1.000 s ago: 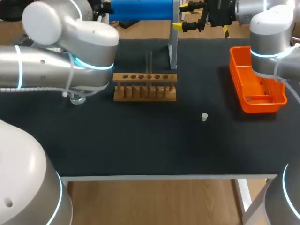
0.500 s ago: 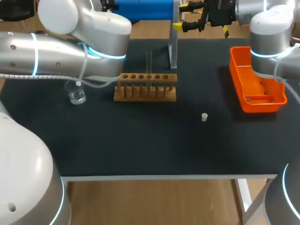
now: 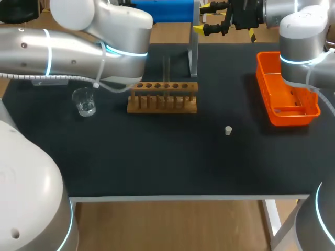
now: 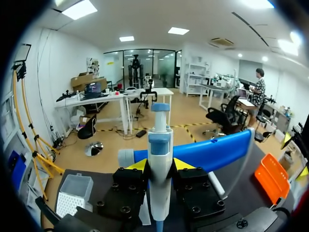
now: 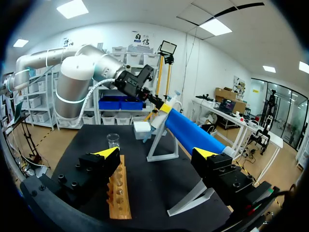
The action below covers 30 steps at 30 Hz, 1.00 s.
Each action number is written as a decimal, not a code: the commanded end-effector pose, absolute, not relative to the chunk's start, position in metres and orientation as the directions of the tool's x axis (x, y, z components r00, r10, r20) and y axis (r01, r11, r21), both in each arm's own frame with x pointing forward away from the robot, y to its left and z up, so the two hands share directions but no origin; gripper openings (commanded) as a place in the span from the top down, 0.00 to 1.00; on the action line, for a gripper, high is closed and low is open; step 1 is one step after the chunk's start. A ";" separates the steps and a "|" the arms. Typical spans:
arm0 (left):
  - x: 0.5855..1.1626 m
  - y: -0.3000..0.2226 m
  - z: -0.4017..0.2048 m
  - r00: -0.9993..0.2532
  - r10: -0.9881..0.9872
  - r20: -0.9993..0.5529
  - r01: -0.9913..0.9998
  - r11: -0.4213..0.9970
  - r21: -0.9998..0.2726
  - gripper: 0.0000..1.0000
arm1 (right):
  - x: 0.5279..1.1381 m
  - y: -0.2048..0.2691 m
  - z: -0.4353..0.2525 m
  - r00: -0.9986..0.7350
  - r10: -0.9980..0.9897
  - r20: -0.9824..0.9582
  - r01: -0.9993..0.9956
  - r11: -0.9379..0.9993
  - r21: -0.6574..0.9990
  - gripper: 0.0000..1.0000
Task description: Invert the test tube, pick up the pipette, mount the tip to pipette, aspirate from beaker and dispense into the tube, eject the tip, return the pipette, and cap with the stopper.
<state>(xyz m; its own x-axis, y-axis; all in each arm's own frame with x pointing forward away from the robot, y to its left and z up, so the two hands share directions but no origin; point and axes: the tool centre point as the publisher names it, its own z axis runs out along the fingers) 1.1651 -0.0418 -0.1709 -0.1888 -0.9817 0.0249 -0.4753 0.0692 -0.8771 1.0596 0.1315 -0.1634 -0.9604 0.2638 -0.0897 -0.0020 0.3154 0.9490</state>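
Note:
My left gripper (image 4: 159,165) is shut on the white and blue pipette (image 4: 159,145), which stands upright between its yellow tips. In the right wrist view that left gripper (image 5: 164,107) hangs over the table's far end, near the white tip box (image 5: 142,128) and right of the glass beaker (image 5: 113,140). In the head view the beaker (image 3: 84,102) stands left of the wooden rack (image 3: 162,97), and a test tube (image 3: 166,70) stands in the rack. A small white stopper (image 3: 228,130) lies right of the middle. My right gripper (image 3: 212,18) stays open and empty at the far edge.
An orange basket (image 3: 285,94) sits at the right side. A white stand (image 3: 193,52) carrying a blue cylinder (image 3: 157,10) rises behind the rack. My left arm (image 3: 78,47) spans the table's far left.
My left arm has swung toward the far end of the table, uncovering the beaker it was hiding. The right arm has not moved.

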 end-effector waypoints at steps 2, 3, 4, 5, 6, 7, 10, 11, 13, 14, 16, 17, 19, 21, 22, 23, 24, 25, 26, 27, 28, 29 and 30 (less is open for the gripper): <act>1.172 -0.044 -0.171 -0.182 -0.983 0.023 -0.490 0.070 -0.869 1.00 | 1.060 0.130 -0.163 -0.961 0.261 -0.089 -0.002 0.317 0.948 0.00; 1.172 -0.044 -0.172 -0.181 -0.983 0.023 -0.491 0.070 -0.868 1.00 | 1.060 0.130 -0.163 -0.961 0.261 -0.089 -0.002 0.317 0.948 0.00; 1.173 -0.044 -0.172 -0.180 -0.983 0.024 -0.492 0.069 -0.868 1.00 | 1.060 0.130 -0.163 -0.961 0.261 -0.089 -0.002 0.317 0.948 0.00; 1.173 -0.044 -0.173 -0.180 -0.983 0.024 -0.493 0.069 -0.867 1.00 | 1.060 0.130 -0.163 -0.961 0.261 -0.089 -0.002 0.317 0.948 0.00; 1.174 -0.044 -0.173 -0.179 -0.984 0.024 -0.494 0.068 -0.867 1.00 | 1.060 0.130 -0.163 -0.961 0.261 -0.089 -0.002 0.317 0.948 0.00; 1.174 -0.044 -0.174 -0.178 -0.984 0.026 -0.495 0.067 -0.866 1.00 | 1.060 0.130 -0.163 -0.961 0.261 -0.089 -0.002 0.317 0.948 0.00; 1.175 -0.045 -0.176 -0.177 -0.984 0.028 -0.498 0.065 -0.864 1.00 | 1.060 0.130 -0.163 -0.961 0.261 -0.089 -0.002 0.317 0.948 0.00; 1.175 -0.046 -0.177 -0.177 -0.984 0.028 -0.500 0.065 -0.864 1.00 | 1.060 0.130 -0.163 -0.961 0.261 -0.089 -0.002 0.317 0.948 0.00; 1.176 -0.046 -0.179 -0.176 -0.984 0.030 -0.505 0.065 -0.861 1.00 | 1.060 0.130 -0.163 -0.961 0.261 -0.089 -0.002 0.317 0.948 0.00; 1.176 -0.046 -0.180 -0.176 -0.984 0.031 -0.507 0.064 -0.859 1.00 | 1.060 0.130 -0.163 -0.961 0.261 -0.089 -0.002 0.317 0.948 0.00; 1.177 -0.046 -0.182 -0.176 -0.984 0.034 -0.511 0.062 -0.857 1.00 | 1.060 0.130 -0.163 -0.961 0.261 -0.089 -0.002 0.317 0.948 0.00; 1.177 -0.046 -0.183 -0.177 -0.984 0.036 -0.513 0.061 -0.856 1.00 | 1.060 0.130 -0.163 -0.961 0.261 -0.089 -0.002 0.317 0.948 0.00; 1.177 -0.047 -0.186 -0.176 -0.984 0.039 -0.518 0.059 -0.854 1.00 | 1.060 0.130 -0.163 -0.961 0.261 -0.089 -0.002 0.317 0.948 0.00; 1.176 -0.048 -0.188 -0.175 -0.984 0.042 -0.522 0.057 -0.851 1.00 | 1.060 0.130 -0.163 -0.961 0.261 -0.089 -0.002 0.317 0.948 0.00; 1.177 -0.048 -0.189 -0.175 -0.984 0.043 -0.525 0.056 -0.849 1.00 | 1.060 0.130 -0.163 -0.961 0.261 -0.089 -0.002 0.317 0.948 0.00; 1.177 -0.048 -0.190 -0.174 -0.984 0.045 -0.527 0.055 -0.848 1.00 | 1.060 0.130 -0.163 -0.961 0.261 -0.089 -0.002 0.317 0.948 0.00; 1.177 -0.048 -0.192 -0.173 -0.984 0.046 -0.530 0.054 -0.846 1.00 | 1.060 0.130 -0.163 -0.961 0.261 -0.089 -0.002 0.317 0.948 0.00; 1.177 -0.047 -0.193 -0.172 -0.984 0.047 -0.532 0.053 -0.845 1.00 | 1.060 0.130 -0.163 -0.961 0.261 -0.089 -0.002 0.317 0.948 0.00; 1.177 -0.048 -0.193 -0.172 -0.984 0.048 -0.534 0.052 -0.844 1.00 | 1.060 0.130 -0.163 -0.961 0.261 -0.089 -0.002 0.317 0.948 0.00; 1.177 -0.048 -0.194 -0.172 -0.984 0.049 -0.537 0.052 -0.842 1.00 | 1.060 0.130 -0.163 -0.961 0.261 -0.089 -0.002 0.317 0.948 0.00; 1.177 -0.049 -0.195 -0.171 -0.984 0.050 -0.539 0.051 -0.841 1.00 | 1.060 0.130 -0.163 -0.961 0.261 -0.089 -0.002 0.317 0.948 0.00; 1.177 -0.049 -0.195 -0.170 -0.984 0.051 -0.540 0.050 -0.840 1.00 | 1.060 0.130 -0.163 -0.961 0.261 -0.089 -0.002 0.317 0.948 0.00; 1.177 -0.049 -0.196 -0.169 -0.984 0.052 -0.541 0.049 -0.839 1.00 | 1.060 0.130 -0.163 -0.961 0.261 -0.089 -0.002 0.317 0.948 0.00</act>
